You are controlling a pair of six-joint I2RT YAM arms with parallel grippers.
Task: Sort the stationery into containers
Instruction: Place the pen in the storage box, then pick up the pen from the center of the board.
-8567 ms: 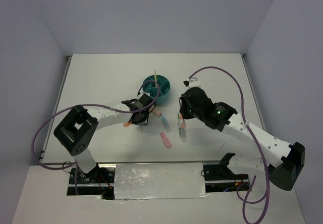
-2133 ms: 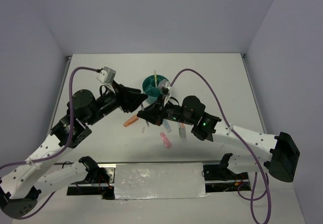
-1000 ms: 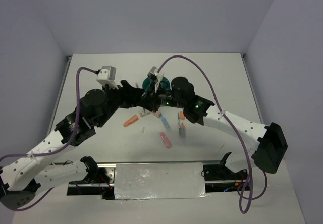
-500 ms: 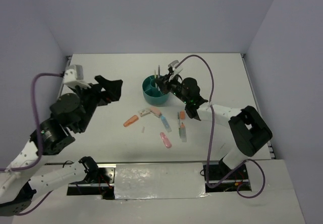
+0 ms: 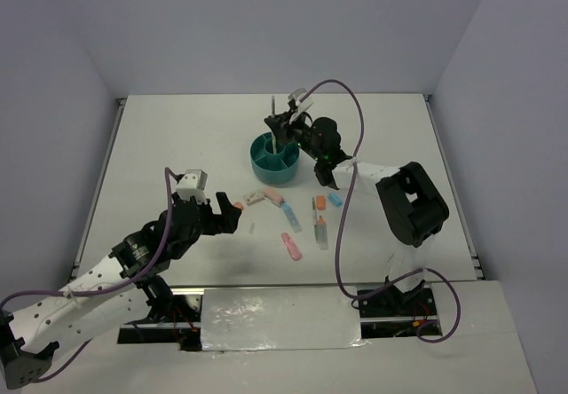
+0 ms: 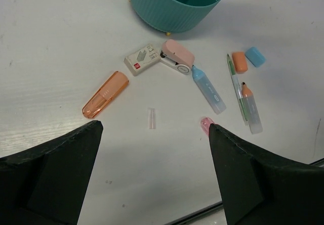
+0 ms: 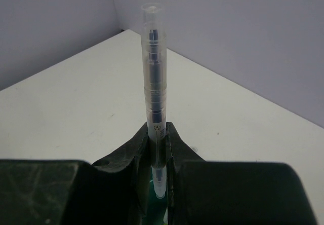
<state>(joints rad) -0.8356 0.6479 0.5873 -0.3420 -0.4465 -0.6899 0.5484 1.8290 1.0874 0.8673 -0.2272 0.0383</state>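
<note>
Right claw [image 7: 158,140]: pinches a slim clear plastic pen [image 7: 153,78] upright over the round teal plastic organiser [image 5: 275,159] just below, likely for a clean drop into a compartment. Left claw [image 6: 154,131]: gapes wide, empty, above a translucent orange plastic cap [image 6: 105,94] and other unsorted stationery.

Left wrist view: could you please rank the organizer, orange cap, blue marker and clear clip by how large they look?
Largest: organizer, even though the frame cuts it off.
Next: orange cap and blue marker, which look about alike, so I won't rank them.
Smallest: clear clip.
</note>
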